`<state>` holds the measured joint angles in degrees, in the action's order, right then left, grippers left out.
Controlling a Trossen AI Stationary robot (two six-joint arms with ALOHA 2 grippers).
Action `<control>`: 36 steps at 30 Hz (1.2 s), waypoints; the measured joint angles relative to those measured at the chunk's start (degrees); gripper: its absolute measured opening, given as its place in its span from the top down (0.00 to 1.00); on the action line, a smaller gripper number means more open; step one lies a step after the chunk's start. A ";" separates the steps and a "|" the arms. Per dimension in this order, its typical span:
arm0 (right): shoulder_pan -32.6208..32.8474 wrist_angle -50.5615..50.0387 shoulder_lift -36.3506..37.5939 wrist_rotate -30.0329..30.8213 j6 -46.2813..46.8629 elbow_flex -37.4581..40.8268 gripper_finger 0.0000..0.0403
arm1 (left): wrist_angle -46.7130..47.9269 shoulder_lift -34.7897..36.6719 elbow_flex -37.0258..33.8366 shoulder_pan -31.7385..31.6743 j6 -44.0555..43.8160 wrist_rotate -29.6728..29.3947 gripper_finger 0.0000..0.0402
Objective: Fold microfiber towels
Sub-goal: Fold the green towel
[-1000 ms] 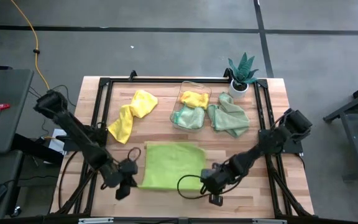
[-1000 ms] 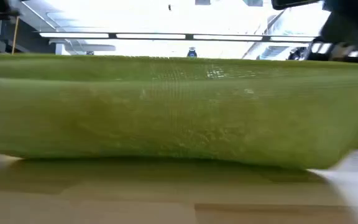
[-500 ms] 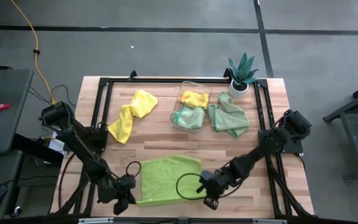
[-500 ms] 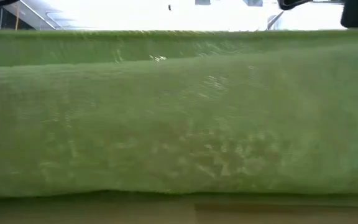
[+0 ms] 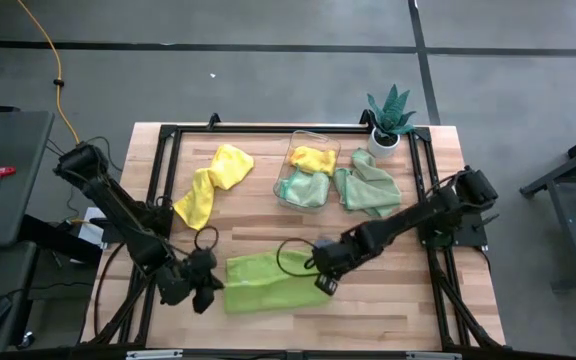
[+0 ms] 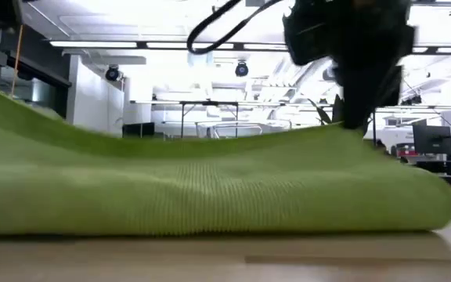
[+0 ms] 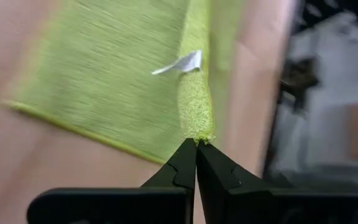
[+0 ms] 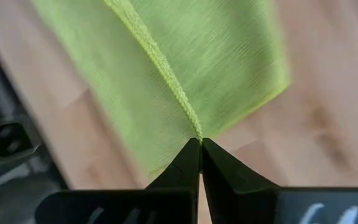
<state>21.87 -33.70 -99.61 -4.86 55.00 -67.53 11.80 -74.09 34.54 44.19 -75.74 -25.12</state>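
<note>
A lime green towel [image 5: 271, 281] is seen doubled over into a long strip in the lower middle of the high view, lying on the wooden table [image 5: 388, 300]. Its left corner is pinched by the left gripper [image 5: 211, 290], whose fingers are closed tight on the cloth's rolled hem, as shown in the left wrist view where the hem [image 7: 195, 112] runs straight into the fingertips and a small white tag [image 7: 182, 63] sticks out beside it. The right gripper [image 5: 322, 280] is clamped on the strip's right end, just above its lower right corner; in the right wrist view the hem [image 8: 166, 74] is seen caught between the shut fingers. In the low view the towel's folded edge [image 6: 210, 196] fills the lower frame, with the right gripper [image 6: 355, 117] touching it at the upper right.

A yellow towel [image 5: 211, 184] is left crumpled at the upper left of the table. A clear bin [image 5: 308, 170] in the upper middle is filled with a yellow cloth [image 5: 313, 157] and a mint one [image 5: 302, 187], and a pale green towel [image 5: 368, 190] is bunched just right of it, below a potted plant [image 5: 388, 115]. Bare wood is left open between the strip and these items, and to the strip's right
</note>
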 joint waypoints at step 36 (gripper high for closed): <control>-5.00 -5.09 -0.02 9.84 3.70 0.00 1.00 | 17.82 -0.65 0.01 -2.08 -24.79 -7.71 1.00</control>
<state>16.86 -38.79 -99.63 4.99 58.70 -67.53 29.62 -74.74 34.55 42.11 -100.54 -32.83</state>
